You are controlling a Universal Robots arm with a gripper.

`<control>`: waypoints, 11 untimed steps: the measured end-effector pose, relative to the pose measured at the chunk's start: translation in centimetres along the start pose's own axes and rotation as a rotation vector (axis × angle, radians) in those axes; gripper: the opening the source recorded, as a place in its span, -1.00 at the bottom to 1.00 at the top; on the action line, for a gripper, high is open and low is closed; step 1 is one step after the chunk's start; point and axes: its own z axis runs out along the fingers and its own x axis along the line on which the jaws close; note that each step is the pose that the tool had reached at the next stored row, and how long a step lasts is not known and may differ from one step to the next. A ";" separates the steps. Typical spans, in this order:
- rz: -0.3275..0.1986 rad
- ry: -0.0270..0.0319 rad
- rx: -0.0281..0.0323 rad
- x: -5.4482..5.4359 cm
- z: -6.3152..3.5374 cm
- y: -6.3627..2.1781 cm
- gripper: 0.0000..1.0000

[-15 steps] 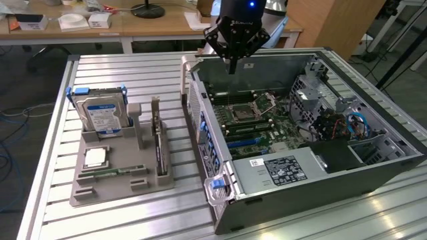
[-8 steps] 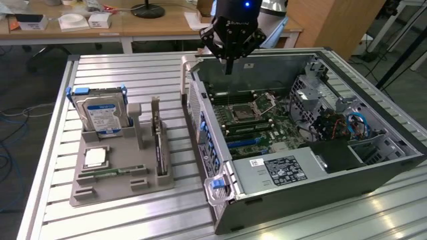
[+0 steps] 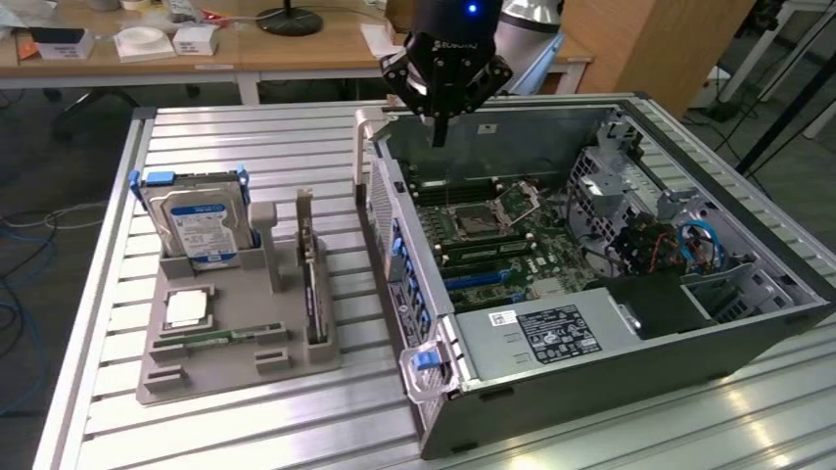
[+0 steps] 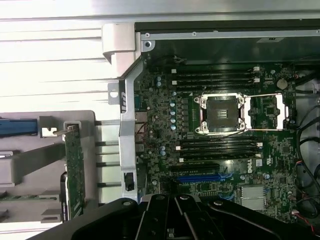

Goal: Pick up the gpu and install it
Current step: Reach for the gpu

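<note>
The gpu (image 3: pixel 309 269) stands on its edge in a slot of the grey holder (image 3: pixel 235 367), to the exterior view's left of the open computer case (image 3: pixel 627 323). From the wrist camera it appears as a thin green board (image 4: pixel 75 170) seen edge-on. My gripper (image 3: pixel 441 132) hangs above the far end of the case, over the motherboard (image 4: pixel 225 130), well apart from the gpu. Its fingers are shut together with nothing between them. The gripper's black body (image 4: pixel 172 220) shows in the wrist view.
A silver hard drive (image 3: pixel 196 227) with blue rails stands upright in the holder, and a memory stick (image 3: pixel 209 336) lies flat near its front. The motherboard has an empty CPU socket (image 4: pixel 222 114) and a blue slot (image 4: pixel 199 178). A desk with clutter (image 3: pixel 144 44) stands behind.
</note>
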 end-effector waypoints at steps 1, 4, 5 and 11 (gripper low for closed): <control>0.000 0.0000 0.0001 0.1 0.00 -0.01 -0.79; 0.000 0.0000 0.0000 0.4 0.00 -0.05 -0.79; 0.000 0.0000 0.0000 0.6 0.00 -0.06 -0.79; 0.000 0.0000 0.0000 1.3 0.01 -0.14 -0.79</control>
